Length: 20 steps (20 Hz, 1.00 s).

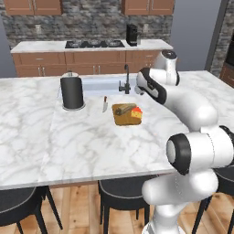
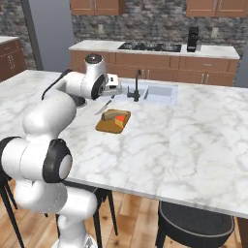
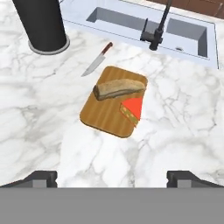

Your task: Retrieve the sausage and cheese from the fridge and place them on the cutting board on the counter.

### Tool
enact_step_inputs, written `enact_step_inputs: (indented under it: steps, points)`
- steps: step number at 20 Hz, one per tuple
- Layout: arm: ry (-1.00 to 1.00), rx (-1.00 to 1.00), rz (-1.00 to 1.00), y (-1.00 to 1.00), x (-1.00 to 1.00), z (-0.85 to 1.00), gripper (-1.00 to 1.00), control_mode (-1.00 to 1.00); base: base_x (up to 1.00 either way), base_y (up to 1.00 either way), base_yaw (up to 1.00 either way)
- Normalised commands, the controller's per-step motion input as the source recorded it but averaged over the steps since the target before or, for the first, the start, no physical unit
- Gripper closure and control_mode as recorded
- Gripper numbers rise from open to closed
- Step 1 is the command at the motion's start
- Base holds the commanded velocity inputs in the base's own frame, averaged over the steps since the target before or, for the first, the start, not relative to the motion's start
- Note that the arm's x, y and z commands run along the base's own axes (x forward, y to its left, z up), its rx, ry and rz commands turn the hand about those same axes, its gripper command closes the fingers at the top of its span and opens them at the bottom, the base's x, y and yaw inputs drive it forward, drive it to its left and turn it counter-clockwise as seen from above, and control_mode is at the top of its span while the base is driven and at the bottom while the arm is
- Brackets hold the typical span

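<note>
The gripper (image 3: 112, 177) hung wide open and empty above the counter (image 1: 91, 141), having nothing left to hold, because the sausage (image 3: 119, 89) and cheese (image 3: 132, 109) lay touching on the board (image 3: 103, 116) near the sink (image 3: 144, 22) edge.

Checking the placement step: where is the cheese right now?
The cheese lies on the cutting board on the island counter, touching the tan loaf-like piece, with the knife just off the board toward the sink.

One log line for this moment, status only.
gripper: open, empty, above board | sausage: on cutting board | cheese: on board beside sausage
</note>
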Motion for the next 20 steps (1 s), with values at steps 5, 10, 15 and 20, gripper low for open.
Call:
enact_step_inputs:
  steps: [5, 10, 15, 20]
  points:
    - [-0.10, 0.00, -0.11, 0.01, -0.76, 0.32, -1.00, -1.00, 0.00, 0.00, 0.00]
    - [-0.01, 0.00, -0.13, 0.00, -0.64, 0.45, -1.00, -1.00, 0.00, 0.00, 0.00]
    - [-0.01, -0.01, -0.09, 0.00, -0.60, 0.35, -1.00, -1.00, 0.00, 0.00, 0.00]
    - [-0.08, 0.00, -0.01, 0.03, -0.41, 0.12, -1.00, -1.00, 0.00, 0.00, 0.00]
